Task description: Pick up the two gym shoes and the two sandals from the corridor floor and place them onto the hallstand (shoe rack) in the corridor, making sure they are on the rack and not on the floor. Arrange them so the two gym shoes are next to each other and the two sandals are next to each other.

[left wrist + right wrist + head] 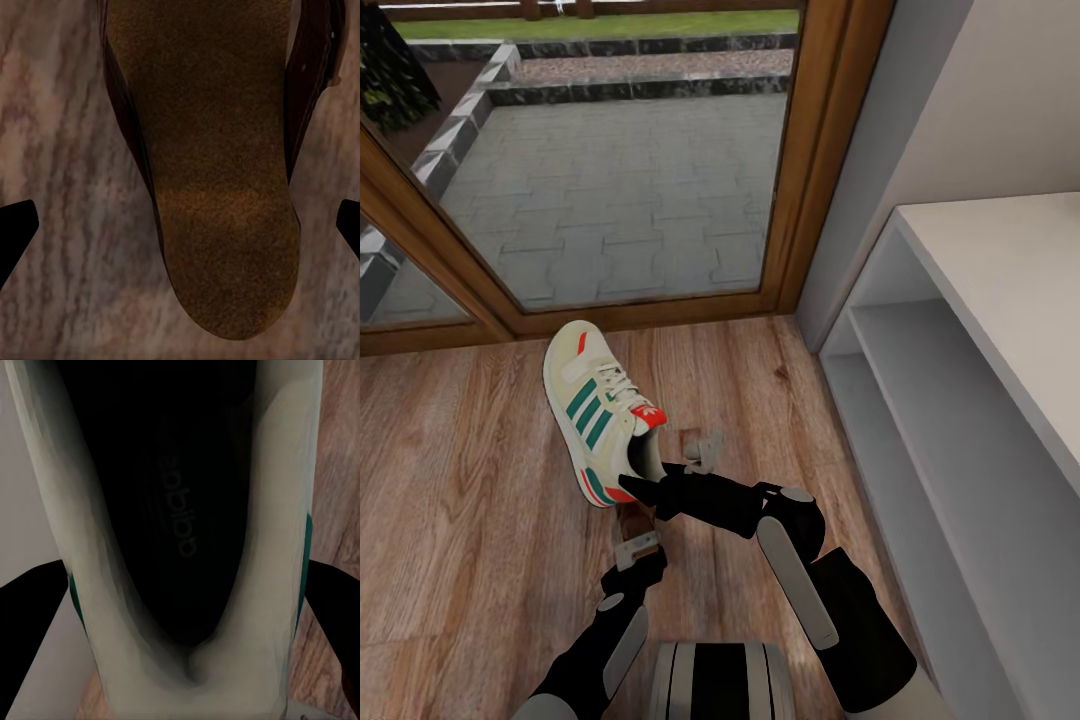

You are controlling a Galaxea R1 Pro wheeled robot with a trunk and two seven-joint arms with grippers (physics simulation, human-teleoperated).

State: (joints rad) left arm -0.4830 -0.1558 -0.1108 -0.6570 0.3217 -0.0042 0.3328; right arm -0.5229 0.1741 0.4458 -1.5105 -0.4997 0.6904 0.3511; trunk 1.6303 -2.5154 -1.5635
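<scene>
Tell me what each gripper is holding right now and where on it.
The right gripper grips the gym shoe at its heel collar. The left gripper is open over a sandal, holding nothing.

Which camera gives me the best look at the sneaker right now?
The head view: it shows the whole sneaker tilted, heel end at the right pincer, with the stripes and laces clear. The right wrist view sits too close, showing just the dark inside and pale collar between the fingers. The left wrist view looks at a sandal on the floor instead.

Head view looking steeply down over both arms at the corridor floor (460,500), left wrist view pressed close above a sandal (217,172), right wrist view close into a gym shoe (180,510), floor shared
</scene>
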